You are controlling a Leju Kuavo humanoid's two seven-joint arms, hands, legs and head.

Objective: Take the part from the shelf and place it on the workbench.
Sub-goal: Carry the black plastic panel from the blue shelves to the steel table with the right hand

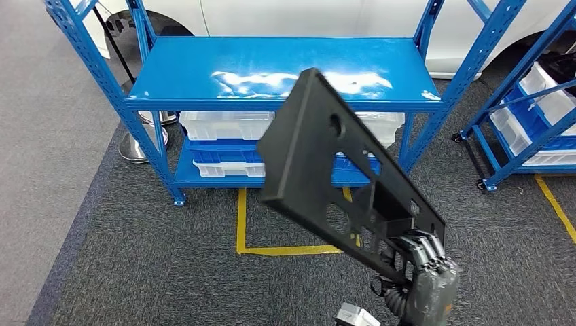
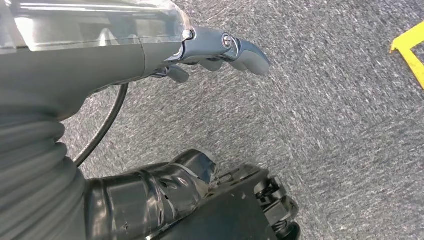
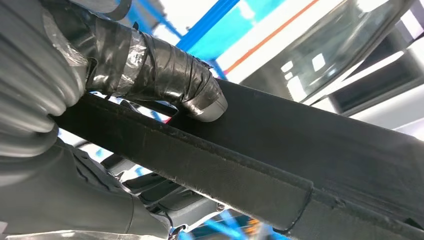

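Note:
My right hand (image 1: 424, 261) grips the lower end of a long flat black part (image 1: 326, 163) with several holes, held up tilted in front of the blue shelf (image 1: 285, 68). In the right wrist view the taped thumb (image 3: 165, 75) presses on the part's black edge (image 3: 280, 150). The shelf's top board is bare and glossy. My left hand (image 2: 220, 50) hangs over the grey carpet with nothing in it, its fingers loosely extended.
White bins (image 1: 224, 125) sit on the shelf's lower levels. A second blue rack (image 1: 536, 102) with white bins stands at the right. Yellow tape (image 1: 272, 248) marks the grey carpet in front of the shelf. A white car body (image 1: 339, 17) is behind.

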